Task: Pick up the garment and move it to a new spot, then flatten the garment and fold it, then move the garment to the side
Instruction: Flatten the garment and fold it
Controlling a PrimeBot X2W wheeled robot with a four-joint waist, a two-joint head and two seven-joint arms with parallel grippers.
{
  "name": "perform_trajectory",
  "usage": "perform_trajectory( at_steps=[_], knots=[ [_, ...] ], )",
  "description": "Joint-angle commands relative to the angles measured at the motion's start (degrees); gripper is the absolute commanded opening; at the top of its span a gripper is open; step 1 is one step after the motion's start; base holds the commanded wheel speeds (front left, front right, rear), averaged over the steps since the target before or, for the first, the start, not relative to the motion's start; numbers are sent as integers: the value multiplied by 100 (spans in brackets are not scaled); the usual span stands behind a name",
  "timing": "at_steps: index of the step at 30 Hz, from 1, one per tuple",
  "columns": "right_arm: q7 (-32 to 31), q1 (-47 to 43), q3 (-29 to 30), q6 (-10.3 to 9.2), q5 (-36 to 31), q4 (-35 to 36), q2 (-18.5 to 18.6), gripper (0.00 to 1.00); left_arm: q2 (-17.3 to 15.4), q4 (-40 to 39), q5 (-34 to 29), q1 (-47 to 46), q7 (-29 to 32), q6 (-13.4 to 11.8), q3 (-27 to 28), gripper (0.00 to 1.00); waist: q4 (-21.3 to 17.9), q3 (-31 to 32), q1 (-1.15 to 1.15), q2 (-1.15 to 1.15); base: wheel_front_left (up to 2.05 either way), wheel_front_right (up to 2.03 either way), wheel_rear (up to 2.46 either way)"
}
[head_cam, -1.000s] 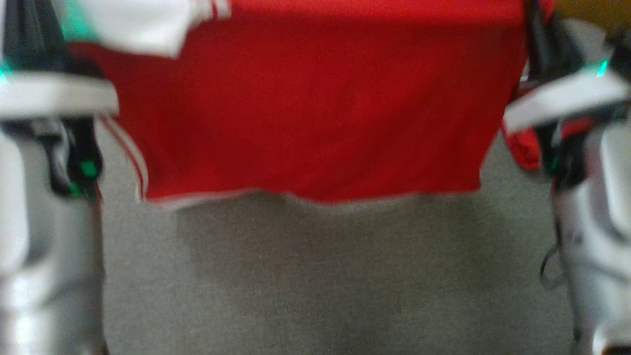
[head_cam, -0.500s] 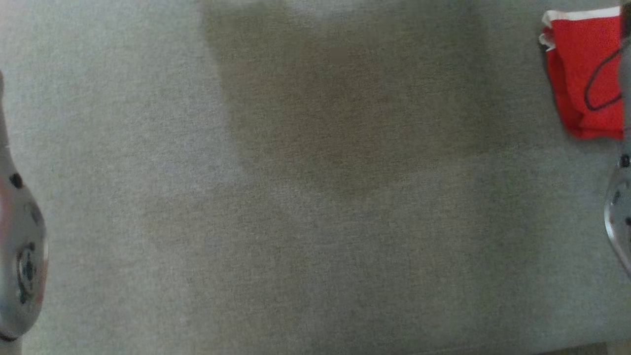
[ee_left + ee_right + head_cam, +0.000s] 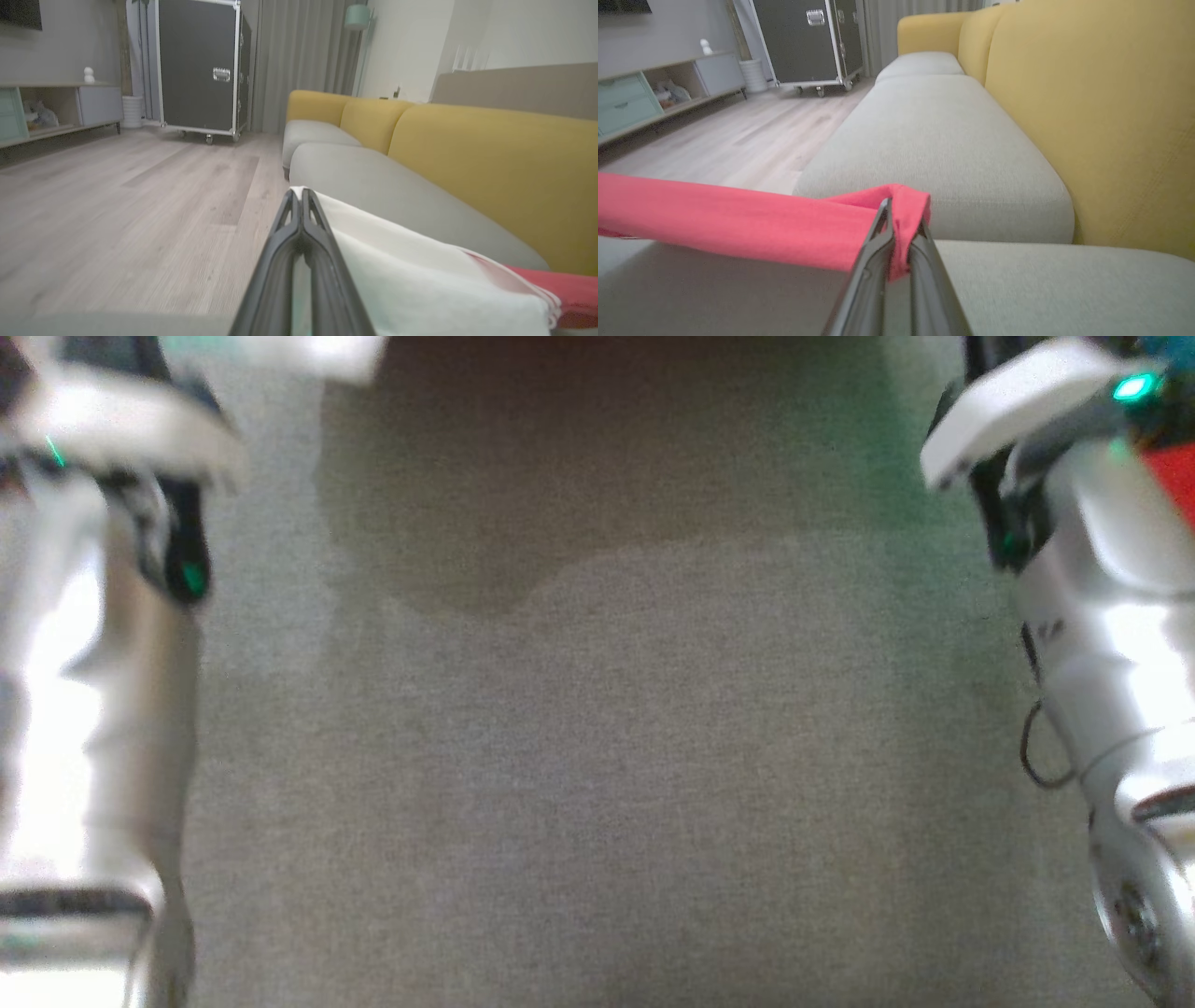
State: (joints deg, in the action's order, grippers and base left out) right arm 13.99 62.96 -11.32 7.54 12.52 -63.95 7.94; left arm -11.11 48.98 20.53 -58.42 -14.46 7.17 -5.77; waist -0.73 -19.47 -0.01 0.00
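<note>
The garment is red [image 3: 714, 210] with a white part [image 3: 420, 280] and hangs stretched between my two grippers above the grey sofa seat [image 3: 597, 756]. My left gripper [image 3: 301, 200] is shut on the white part's edge, and a red strip [image 3: 574, 294] of the garment shows at the lower right of the left wrist view. My right gripper [image 3: 901, 219] is shut on a bunched red corner, from which the cloth runs off to the left. In the head view a red scrap [image 3: 1176, 476] sits by my right forearm [image 3: 1102, 616], a white edge [image 3: 308, 350] lies at the top left, and a shadow falls on the cushion.
Yellow backrests [image 3: 1087, 93] line the sofa's far side, and more grey cushions [image 3: 317, 135] run along it. Wooden floor [image 3: 117, 196] lies beside the sofa. A black wheeled case [image 3: 201, 70] and a low cabinet [image 3: 56, 107] stand by the far wall.
The head view has shifted. A second ago the red garment hung across its top; now a red scrap and a white edge remain at its borders. Both grips hold.
</note>
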Motion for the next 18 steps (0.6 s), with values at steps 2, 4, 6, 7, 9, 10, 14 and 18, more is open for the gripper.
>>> perform_trajectory(
  at_steps=[2,4,6,7,9,10,14,18],
  knots=[
    [-108,-84,-434,-5,133,42,69,0,-293,-170,94,371,-52,27,-48,0,44,241,1,0,0,0,0],
    [-281,-309,-747,-5,297,-41,118,0,-309,-226,229,819,-52,29,-258,0,60,379,1,0,0,0,0],
    [-489,-542,-1068,-5,485,-60,184,0,-372,-312,406,1225,-47,30,-434,0,77,524,1,0,0,0,0],
    [-580,-663,-1215,-5,599,-41,225,0,-412,-371,512,1412,-22,30,-508,0,82,603,1,0,0,0,0],
    [-777,-920,-1535,-5,822,40,322,0,-517,-534,703,1759,62,30,-651,0,91,763,1,0,0,0,0],
    [-872,-1053,-1692,-5,936,101,378,0,-577,-634,787,1925,118,30,-719,0,92,843,1,0,0,0,0],
    [-1208,-1529,-2242,-5,1453,454,636,0,-837,-1131,1111,2582,413,31,-980,0,72,1147,1,0,0,0,0],
    [-1505,-1906,-2701,-5,1921,880,936,0,-1080,-1701,1301,3240,667,31,-1052,0,29,1448,1,0,0,0,0]
  ],
)
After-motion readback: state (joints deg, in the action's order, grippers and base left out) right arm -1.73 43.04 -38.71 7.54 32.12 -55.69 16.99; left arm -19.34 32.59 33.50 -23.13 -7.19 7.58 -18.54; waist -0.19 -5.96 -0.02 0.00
